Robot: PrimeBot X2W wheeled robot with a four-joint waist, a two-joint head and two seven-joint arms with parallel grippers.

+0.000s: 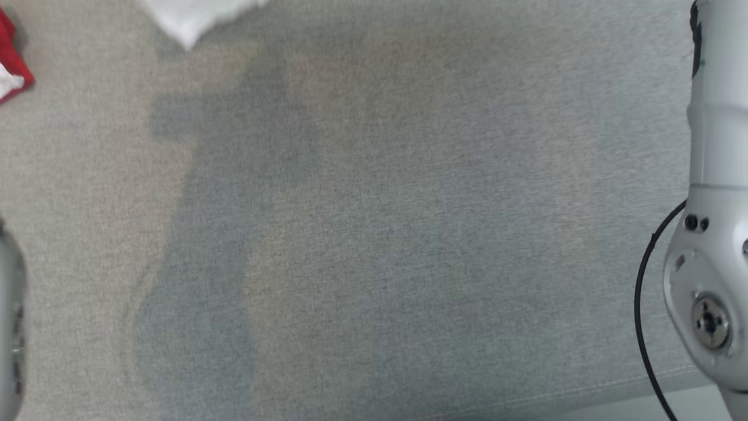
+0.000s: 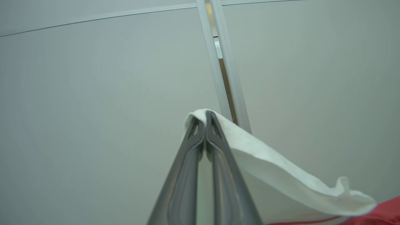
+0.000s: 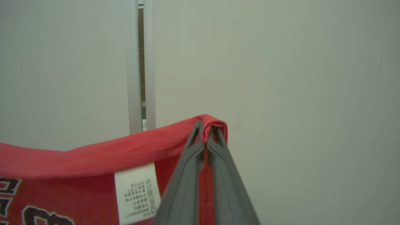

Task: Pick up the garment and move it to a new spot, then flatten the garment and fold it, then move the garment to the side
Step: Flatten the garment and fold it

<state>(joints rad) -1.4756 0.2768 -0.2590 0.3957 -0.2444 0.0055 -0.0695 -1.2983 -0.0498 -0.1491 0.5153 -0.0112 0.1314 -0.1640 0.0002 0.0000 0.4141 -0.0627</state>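
Note:
The garment is red and white with dark lettering and a white care label (image 3: 137, 193). In the left wrist view my left gripper (image 2: 205, 116) is shut on a white edge of the garment (image 2: 281, 175), which drapes off to the lower right towards a red part. In the right wrist view my right gripper (image 3: 206, 125) is shut on a folded red hem of the garment (image 3: 109, 153), held up in front of a pale wall. The head view catches a white corner of the garment (image 1: 193, 17) at the top and a red bit (image 1: 9, 55) at the far left.
A grey fabric surface (image 1: 409, 234) spreads below the head camera, its seamed front edge (image 1: 584, 393) at the lower right. My right arm's pale forearm (image 1: 713, 175) and black cable (image 1: 641, 304) stand at the right. A metal seam (image 2: 218, 62) splits the wall panels.

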